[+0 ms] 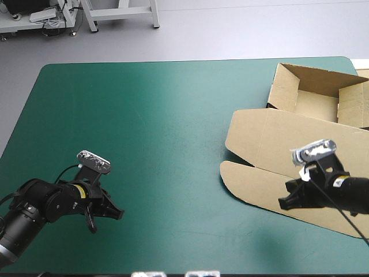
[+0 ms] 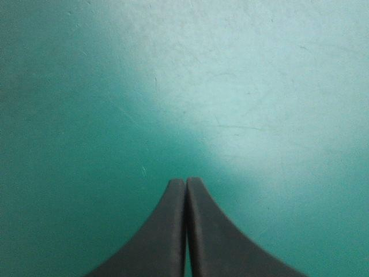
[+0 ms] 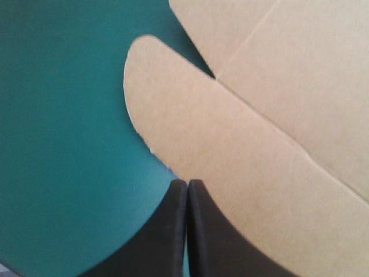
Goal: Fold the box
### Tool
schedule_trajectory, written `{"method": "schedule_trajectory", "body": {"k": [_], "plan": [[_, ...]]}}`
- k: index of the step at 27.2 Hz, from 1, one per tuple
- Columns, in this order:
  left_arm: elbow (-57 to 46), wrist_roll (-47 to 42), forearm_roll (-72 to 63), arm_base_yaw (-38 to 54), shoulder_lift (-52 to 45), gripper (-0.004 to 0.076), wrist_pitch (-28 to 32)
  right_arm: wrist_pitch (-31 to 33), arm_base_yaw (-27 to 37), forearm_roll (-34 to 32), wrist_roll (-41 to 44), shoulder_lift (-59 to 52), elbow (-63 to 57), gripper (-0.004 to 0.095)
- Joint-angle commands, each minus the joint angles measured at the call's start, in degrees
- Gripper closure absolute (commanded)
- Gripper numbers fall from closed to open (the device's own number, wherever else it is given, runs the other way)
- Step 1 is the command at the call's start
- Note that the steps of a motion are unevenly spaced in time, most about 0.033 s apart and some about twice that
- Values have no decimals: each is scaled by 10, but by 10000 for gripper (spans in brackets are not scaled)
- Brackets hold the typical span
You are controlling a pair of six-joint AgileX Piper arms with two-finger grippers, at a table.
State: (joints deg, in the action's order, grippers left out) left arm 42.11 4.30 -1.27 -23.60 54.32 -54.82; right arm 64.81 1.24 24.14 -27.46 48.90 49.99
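The left hand (image 1: 106, 216) has its black fingers pressed together in one pointed arch (image 2: 185, 182), nothing between them. It sits low at the lower left of the frame, over bare teal-green cover (image 2: 259, 86) of the worktop (image 1: 161, 115).

The right hand (image 1: 285, 202), at the lower right of the frame, is likewise closed to a point (image 3: 187, 183). Its tip lies at the edge of a rounded flap (image 3: 173, 98); it is held clear above the board.

The brown box (image 1: 277, 138) lies along the right side of the frame. Its walls are raised at the upper right, and the lid is spread flat toward the lower right. The rounded flap (image 1: 242, 176) points toward the worktop's middle.
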Motion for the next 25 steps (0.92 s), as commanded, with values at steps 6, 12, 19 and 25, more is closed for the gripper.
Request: {"method": "schedule_trajectory", "body": {"k": [6, 12, 19, 25], "plan": [[-40, -2, -70, -2, -10, 733, 16, -17, 0, -8, 10, -88, -94, 925], [-40, -2, -70, -2, -10, 733, 16, -16, 0, -20, 13, -88, -95, 925], [-40, -2, -94, -2, -10, 733, 5, -16, 0, -19, 12, -88, -95, 926], [-40, -5, -95, -2, -10, 733, 5, -16, 0, -14, 13, -88, -95, 926]]}}
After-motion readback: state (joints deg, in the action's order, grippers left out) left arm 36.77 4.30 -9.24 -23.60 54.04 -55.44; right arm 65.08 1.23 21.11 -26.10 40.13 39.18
